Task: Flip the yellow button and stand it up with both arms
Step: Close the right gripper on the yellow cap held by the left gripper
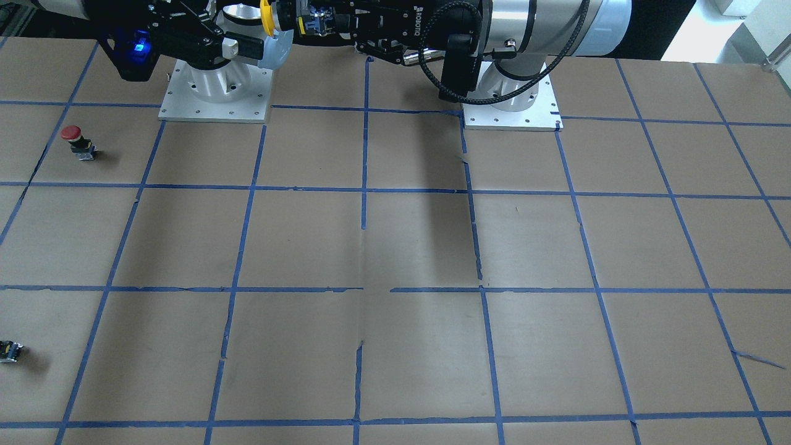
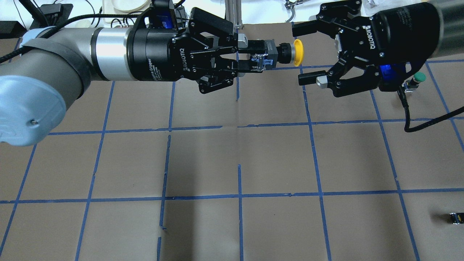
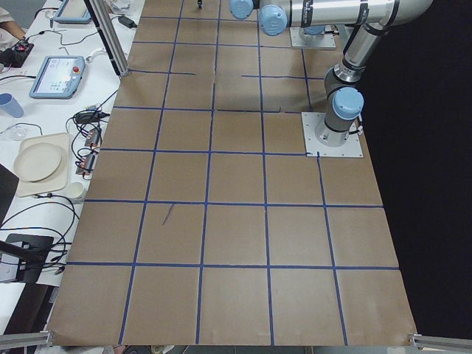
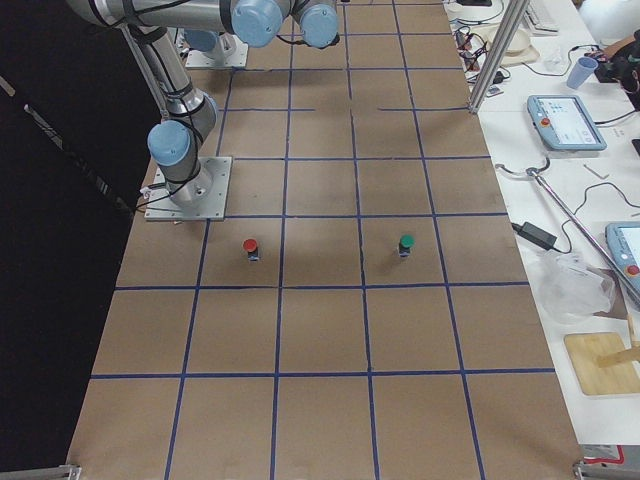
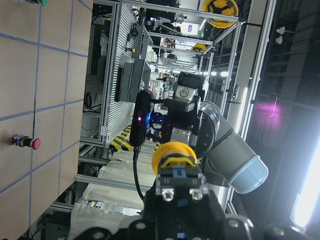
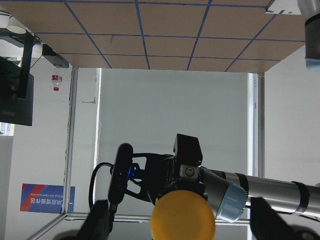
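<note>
The yellow button (image 2: 298, 52) is held in the air, lying sideways, with its yellow cap pointing at the right arm. My left gripper (image 2: 258, 55) is shut on its black and silver body (image 2: 270, 54). My right gripper (image 2: 303, 54) is open, one finger on each side of the cap, not touching it. In the right wrist view the cap (image 6: 182, 218) sits low in the middle between the two open fingers (image 6: 100, 225). The left wrist view shows the button (image 5: 173, 156) from behind, with the right gripper beyond it. In the front view the cap (image 1: 266, 17) is at the top edge.
A red-capped button (image 1: 73, 135) stands on the table on the robot's right. A green-capped button (image 2: 418, 77) stands under the right gripper's wrist. The brown table (image 2: 239, 163) has blue tape grid lines.
</note>
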`<state>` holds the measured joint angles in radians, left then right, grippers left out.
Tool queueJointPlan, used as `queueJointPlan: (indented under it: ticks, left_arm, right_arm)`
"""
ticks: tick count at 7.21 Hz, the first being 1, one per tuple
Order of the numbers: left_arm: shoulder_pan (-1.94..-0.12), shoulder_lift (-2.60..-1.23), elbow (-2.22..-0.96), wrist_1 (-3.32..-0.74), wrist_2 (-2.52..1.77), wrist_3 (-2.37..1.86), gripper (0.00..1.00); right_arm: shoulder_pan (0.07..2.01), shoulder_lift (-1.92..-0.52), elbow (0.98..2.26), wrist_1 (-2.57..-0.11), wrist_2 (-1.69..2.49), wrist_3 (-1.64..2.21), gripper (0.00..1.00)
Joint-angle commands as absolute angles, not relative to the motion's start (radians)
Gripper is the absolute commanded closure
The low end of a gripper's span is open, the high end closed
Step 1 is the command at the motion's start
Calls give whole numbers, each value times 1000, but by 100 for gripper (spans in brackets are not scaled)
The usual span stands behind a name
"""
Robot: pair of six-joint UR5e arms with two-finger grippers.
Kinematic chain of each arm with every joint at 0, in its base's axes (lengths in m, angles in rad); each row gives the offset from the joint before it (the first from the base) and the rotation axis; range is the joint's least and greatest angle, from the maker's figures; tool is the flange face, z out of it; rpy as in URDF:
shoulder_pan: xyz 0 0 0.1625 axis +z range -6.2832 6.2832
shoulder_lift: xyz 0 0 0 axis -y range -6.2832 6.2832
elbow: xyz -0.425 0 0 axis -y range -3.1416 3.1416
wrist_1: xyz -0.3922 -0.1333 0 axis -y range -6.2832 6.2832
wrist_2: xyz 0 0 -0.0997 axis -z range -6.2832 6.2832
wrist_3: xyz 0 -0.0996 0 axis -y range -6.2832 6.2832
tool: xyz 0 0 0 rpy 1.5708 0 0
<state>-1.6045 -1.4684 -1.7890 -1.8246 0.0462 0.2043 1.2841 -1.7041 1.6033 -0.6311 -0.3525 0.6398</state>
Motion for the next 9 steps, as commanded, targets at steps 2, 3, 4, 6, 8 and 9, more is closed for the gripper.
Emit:
queueJointPlan:
  ticks: [2,3,4,6,8,9]
  left_arm:
    - [-1605,-1468,-1789,-1819,46,202,99]
    - [-1605,-1467,-1789,-1819,45,202,99]
    - [-1605,-1466,-1790,-1821,43,202,99]
    - [-1605,-1465,-1790,-1821,44,202,99]
    - [-1605,-1466,-1784,-1819,49,193,24]
    - [-1605,-1466,-1776,-1819,51,167,1]
  right_arm:
    - [1284,-1718,1609,-618,-351,640,40]
    - [1284,-1717,1612,-618,-351,640,59]
    - [1282,-1717,1611,-618,-350,640,67]
    - [1282,-1717,1609,-618,-350,640,73]
    - [1282,-1718,1606,-617,-350,640,74]
    - [1282,-1717,1603,-617,-350,641,74]
